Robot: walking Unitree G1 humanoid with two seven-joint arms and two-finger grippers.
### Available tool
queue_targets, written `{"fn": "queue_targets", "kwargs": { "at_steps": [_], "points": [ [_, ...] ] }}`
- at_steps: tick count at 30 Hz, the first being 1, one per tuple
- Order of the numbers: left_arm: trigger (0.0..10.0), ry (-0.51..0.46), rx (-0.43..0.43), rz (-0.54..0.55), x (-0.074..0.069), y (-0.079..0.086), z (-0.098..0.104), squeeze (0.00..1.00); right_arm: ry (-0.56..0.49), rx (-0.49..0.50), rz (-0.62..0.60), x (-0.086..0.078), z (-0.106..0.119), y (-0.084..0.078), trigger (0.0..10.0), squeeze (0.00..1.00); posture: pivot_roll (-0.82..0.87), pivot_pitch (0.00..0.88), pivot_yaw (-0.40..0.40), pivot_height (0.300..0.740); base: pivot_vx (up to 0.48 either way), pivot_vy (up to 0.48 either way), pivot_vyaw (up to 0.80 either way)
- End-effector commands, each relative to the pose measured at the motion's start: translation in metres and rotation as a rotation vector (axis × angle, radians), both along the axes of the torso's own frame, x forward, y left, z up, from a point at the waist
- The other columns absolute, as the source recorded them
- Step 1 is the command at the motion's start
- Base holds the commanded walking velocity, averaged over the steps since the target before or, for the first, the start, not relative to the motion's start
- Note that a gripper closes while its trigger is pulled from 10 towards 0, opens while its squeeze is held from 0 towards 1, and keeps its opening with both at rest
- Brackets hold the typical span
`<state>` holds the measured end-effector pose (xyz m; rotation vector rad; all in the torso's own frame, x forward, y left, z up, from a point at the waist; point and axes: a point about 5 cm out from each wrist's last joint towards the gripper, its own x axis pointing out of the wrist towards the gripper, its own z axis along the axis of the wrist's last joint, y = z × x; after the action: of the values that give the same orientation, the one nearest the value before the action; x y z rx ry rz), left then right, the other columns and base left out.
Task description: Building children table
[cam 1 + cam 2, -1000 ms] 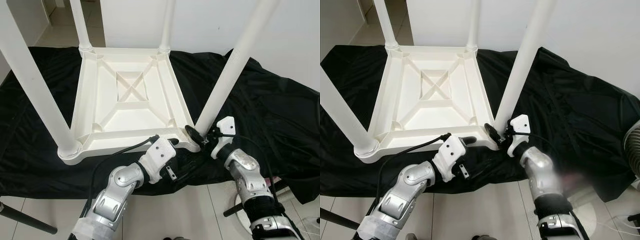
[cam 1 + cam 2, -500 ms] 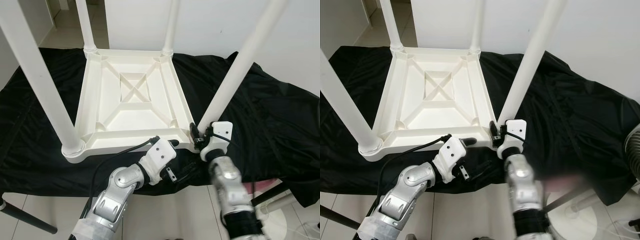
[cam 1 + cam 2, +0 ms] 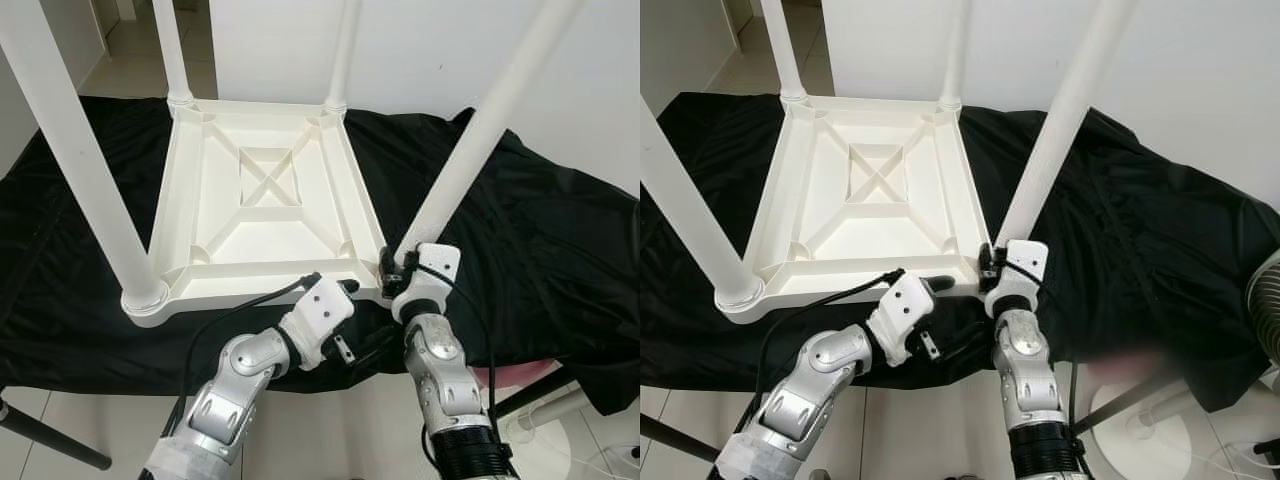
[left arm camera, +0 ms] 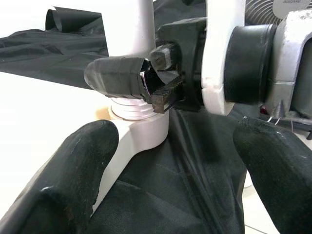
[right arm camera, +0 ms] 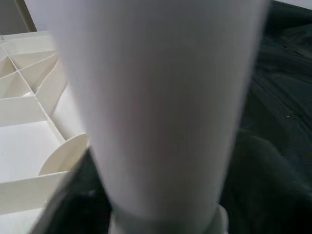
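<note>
The right gripper [image 3: 393,272] has its jaws pinching the base of the near right leg [image 3: 470,155], just above the collar where that leg meets the table [image 3: 262,215]. In the left wrist view its two taped, toothed fingers [image 4: 119,77] press against the leg's foot, one on either side. The right wrist view looks straight at the leg [image 5: 161,102], very close and blurred, with the table's ribbed underside beside it.

The left gripper [image 3: 345,290] sits just beside the right one, at the table's near edge close to the same corner. Its jaws are spread: the left wrist view shows both black fingers [image 4: 73,170] wide apart, with the corner socket, black cloth and the right gripper between them, touching nothing. A black cable runs from its white wrist housing back along the silver arm.

The table is white plastic and lies upside down, its ribbed underside with a crossed centre panel facing up. Four round white legs stand up from its corners: the near left leg [image 3: 85,170], the far left leg [image 3: 172,50], the far right leg [image 3: 342,55] and the one being gripped. It rests on a black cloth [image 3: 540,240] spread over a low surface in front of a white wall. A round white stand [image 3: 1150,435] sits on the tiled floor [image 3: 80,410] to the robot's right.
</note>
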<state>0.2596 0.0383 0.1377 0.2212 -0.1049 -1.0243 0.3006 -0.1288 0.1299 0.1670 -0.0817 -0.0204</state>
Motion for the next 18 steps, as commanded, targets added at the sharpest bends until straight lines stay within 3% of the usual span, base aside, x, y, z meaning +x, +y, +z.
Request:
{"fn": "queue_targets", "kwargs": {
  "at_steps": [1, 7, 8, 18],
  "points": [
    [10.0, 0.013, -0.002, 0.068, 0.001, 0.001, -0.006, 0.00, 0.022, 0.033, 0.011, -0.008, -0.009, 0.001, 10.0, 1.00, -0.03, 0.051, -0.084, 0.740, 0.000, 0.000, 0.00],
    [10.0, 0.014, -0.003, 0.074, 0.001, 0.002, -0.005, 0.00, -0.008, 0.009, 0.074, -0.012, -0.008, -0.002, 10.0, 1.00, -0.02, 0.062, -0.084, 0.740, 0.000, 0.000, 0.00],
    [10.0, 0.014, -0.002, 0.081, 0.002, 0.002, -0.005, 0.00, -0.030, -0.009, 0.152, -0.014, -0.011, -0.006, 10.0, 0.00, -0.03, 0.073, -0.077, 0.740, 0.000, 0.000, 0.00],
    [10.0, 0.014, -0.002, 0.082, 0.004, 0.003, -0.004, 0.00, -0.079, -0.092, 0.330, -0.008, -0.010, -0.020, 10.0, 0.00, -0.03, 0.077, -0.073, 0.740, 0.000, 0.000, 0.00]
  ]
}}
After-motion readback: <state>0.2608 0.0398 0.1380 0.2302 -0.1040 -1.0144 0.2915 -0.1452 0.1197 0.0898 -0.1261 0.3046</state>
